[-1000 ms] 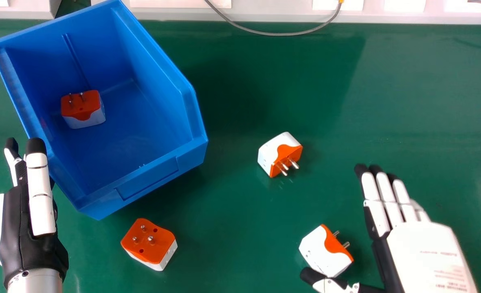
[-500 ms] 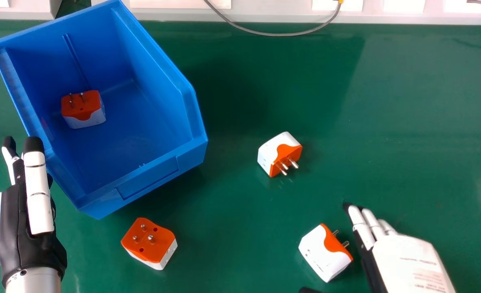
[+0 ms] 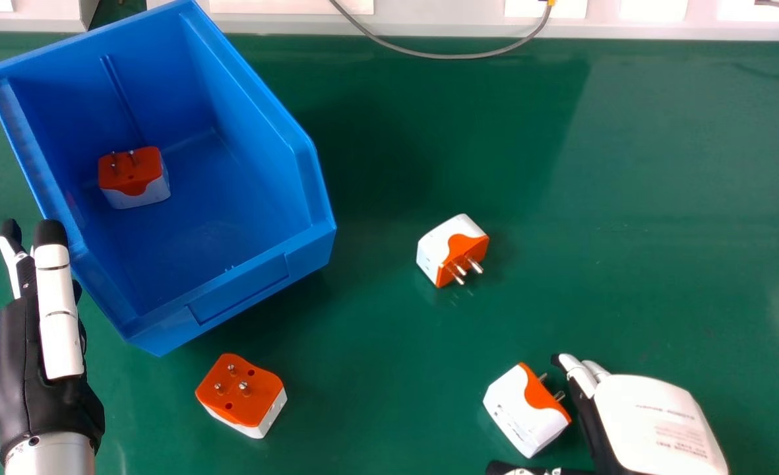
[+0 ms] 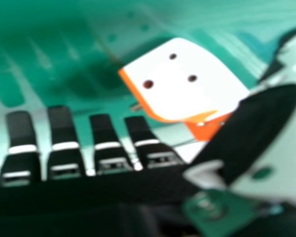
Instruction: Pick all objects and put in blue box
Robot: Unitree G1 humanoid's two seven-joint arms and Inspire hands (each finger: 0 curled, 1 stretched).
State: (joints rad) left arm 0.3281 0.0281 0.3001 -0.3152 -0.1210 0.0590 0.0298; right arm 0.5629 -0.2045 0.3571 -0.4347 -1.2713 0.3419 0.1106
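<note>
White-backed, the right hand (image 3: 656, 422) is edging nearer the rightmost plug (image 3: 521, 412), open, its fingers dipping; the left hand (image 3: 30, 363), also open, is drifting slightly leftward.

Head view of the work surface. The blue box (image 3: 244, 290) stands at upper left on the green table (image 3: 626, 165), holding one orange-and-white plug adapter (image 3: 133, 177), pins upward. A second adapter (image 3: 241, 392) lies nearer, just below the box, orange face and pins up. A third (image 3: 452, 251) rests near the centre, its pins angled toward lower right. A fourth (image 3: 526, 410) lies at lower right, beside the right hand (image 3: 656, 422). The left hand (image 3: 23, 369), fingers extended, is at the box's left side. A grey cable (image 3: 455, 56) curves along the far edge.
</note>
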